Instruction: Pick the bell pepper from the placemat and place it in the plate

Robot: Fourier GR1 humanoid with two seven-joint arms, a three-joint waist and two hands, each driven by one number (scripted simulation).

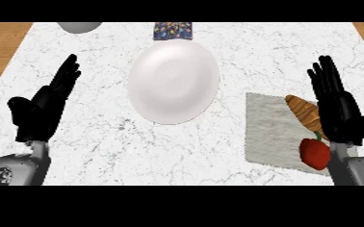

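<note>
A red bell pepper (314,153) with a green stem lies at the near right corner of a grey placemat (274,130). My right hand (338,103) stands open just right of it, fingers straight and pointing away, partly covering the mat's right side. A white plate (174,81) sits in the middle of the marble counter, left of the mat. At the left side my left hand (44,105) rests open, fingers up, well away from the plate.
A brown croissant (305,112) lies on the placemat beyond the pepper, against my right hand. A grey bowl (80,26) shows at the far left edge. A patterned box (173,30) stands behind the plate. Wooden strips border the counter at both far corners.
</note>
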